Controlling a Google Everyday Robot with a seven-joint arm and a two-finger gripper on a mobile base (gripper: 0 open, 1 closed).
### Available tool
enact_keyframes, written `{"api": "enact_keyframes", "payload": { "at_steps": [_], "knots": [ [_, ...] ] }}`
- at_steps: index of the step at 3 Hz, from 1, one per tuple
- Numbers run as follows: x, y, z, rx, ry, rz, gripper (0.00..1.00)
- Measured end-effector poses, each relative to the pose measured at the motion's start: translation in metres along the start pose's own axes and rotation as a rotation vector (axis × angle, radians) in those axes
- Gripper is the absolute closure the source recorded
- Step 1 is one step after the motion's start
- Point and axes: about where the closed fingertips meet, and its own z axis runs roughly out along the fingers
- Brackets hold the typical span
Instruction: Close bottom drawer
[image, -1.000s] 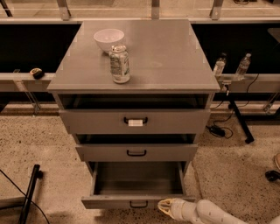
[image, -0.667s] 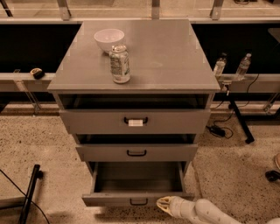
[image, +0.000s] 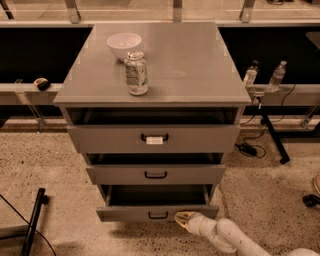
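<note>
The pincer (image: 183, 218), pressed together, is held against the part-open bottom drawer (image: 130, 213), right of its handle (image: 158, 215), below the front edge of the bench (image: 200, 65).

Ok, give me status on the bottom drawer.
Cream robot hand low, at front panel right of the black bar handle. Narrow grey bottom drawer partly open, not yet shut. Nothing seen blocking it.

1. Three drawers in view: top drawer (image: 110, 140), middle drawer (image: 190, 175), bottom drawer (image: 125, 214).
2. One bowl (image: 124, 45).
3. One can (image: 136, 73).
4. Two bottles (image: 250, 75) (image: 277, 75).
5. One gripper (image: 181, 218), mine, at the bottom drawer's front, right of its handle.
</note>
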Motion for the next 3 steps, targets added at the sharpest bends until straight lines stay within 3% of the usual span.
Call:
{"api": "enact_keyframes", "payload": {
  "at_steps": [3],
  "knots": [
    [0.014, -0.067, 0.031, 0.144, -0.023, 0.022, 1.00]
  ]
}}
